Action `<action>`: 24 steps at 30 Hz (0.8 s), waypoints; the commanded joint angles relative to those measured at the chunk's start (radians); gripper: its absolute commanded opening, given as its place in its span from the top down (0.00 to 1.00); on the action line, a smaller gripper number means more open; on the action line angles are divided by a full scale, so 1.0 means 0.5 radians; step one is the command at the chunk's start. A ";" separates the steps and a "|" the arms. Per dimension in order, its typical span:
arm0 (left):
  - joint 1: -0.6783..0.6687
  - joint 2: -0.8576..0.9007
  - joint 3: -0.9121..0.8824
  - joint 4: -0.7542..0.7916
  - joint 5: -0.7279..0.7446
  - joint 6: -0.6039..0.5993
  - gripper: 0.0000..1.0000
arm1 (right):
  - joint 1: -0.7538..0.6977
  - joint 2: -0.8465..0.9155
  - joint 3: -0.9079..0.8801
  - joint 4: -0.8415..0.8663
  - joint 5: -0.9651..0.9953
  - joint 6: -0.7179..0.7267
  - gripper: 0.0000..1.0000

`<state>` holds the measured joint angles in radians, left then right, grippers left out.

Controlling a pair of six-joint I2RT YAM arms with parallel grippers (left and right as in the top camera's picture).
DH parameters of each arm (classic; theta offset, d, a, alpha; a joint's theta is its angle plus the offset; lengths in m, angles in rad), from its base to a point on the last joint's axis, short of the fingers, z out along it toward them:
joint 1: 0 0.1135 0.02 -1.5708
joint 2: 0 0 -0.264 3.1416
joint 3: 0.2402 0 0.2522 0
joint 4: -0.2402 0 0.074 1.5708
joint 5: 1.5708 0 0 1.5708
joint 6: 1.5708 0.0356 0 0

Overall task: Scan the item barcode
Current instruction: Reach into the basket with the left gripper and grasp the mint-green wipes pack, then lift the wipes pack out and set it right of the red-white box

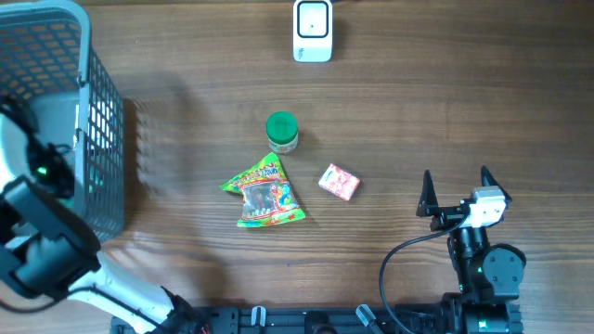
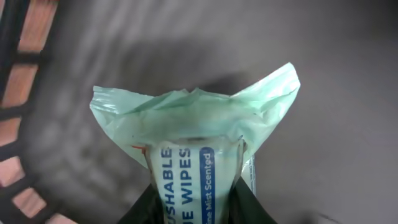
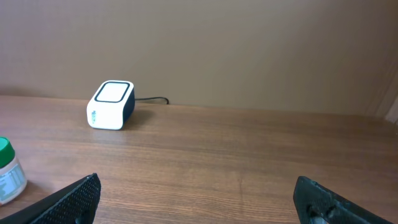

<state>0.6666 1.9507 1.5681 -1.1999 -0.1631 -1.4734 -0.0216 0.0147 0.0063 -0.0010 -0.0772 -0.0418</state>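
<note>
Inside the grey plastic mesh basket (image 1: 104, 111) the left gripper (image 2: 194, 204) pinches the pale green plastic wipes pack (image 2: 193, 118) between its jaws, while the right gripper (image 1: 456, 176) hangs wide open over the wooden table (image 1: 445, 93).

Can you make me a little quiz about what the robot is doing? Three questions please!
1. True or false: the right gripper is holding the pink box.
2. Which is nearest the scanner? A) green-lidded jar B) candy bag C) pink box
3. Fill in: inside the basket, the left gripper pinches a pack of ____.
Key: 1 false; 2 A; 3 wipes.
</note>
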 commanded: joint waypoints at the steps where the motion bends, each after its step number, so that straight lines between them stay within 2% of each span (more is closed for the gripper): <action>1: 0.102 -0.340 0.442 -0.113 -0.018 0.239 0.79 | -0.008 -0.009 -0.002 0.005 0.020 0.032 0.00; 5: 0.111 -0.642 0.654 -0.168 0.233 0.372 0.79 | -0.008 -0.009 -0.002 0.005 0.020 0.032 0.00; 7: 0.068 -0.855 0.655 -0.276 0.594 0.376 0.78 | -0.008 -0.009 -0.002 0.005 0.020 0.032 0.00; 9: -0.028 -0.959 0.655 -0.372 0.812 0.430 0.78 | -0.008 -0.009 -0.002 0.005 0.020 0.033 0.00; 10: -0.163 -1.033 0.655 -0.413 0.964 0.513 0.78 | -0.008 -0.009 -0.002 0.005 0.020 0.032 0.00; 12: -0.510 -1.105 0.655 -0.431 1.018 0.568 0.78 | -0.008 -0.009 -0.002 0.005 0.020 0.032 0.00; 16: -1.582 -1.022 0.655 -0.400 0.620 0.549 0.78 | -0.008 -0.009 -0.002 0.005 0.020 0.032 0.00; 19: -2.227 -0.839 0.655 -0.206 0.454 0.507 0.78 | -0.008 -0.009 -0.002 0.005 0.020 0.033 0.00; 21: -2.541 -0.680 0.655 -0.048 0.309 0.508 0.77 | -0.008 -0.009 -0.002 0.005 0.020 0.033 0.00; 24: -2.848 -0.392 0.655 0.101 0.195 0.508 0.76 | -0.008 -0.008 -0.002 0.005 0.020 0.033 0.00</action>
<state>-0.6312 1.6363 1.8915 -1.1889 0.0448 -1.2198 -0.0219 0.0154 0.0063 -0.0010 -0.0769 -0.0418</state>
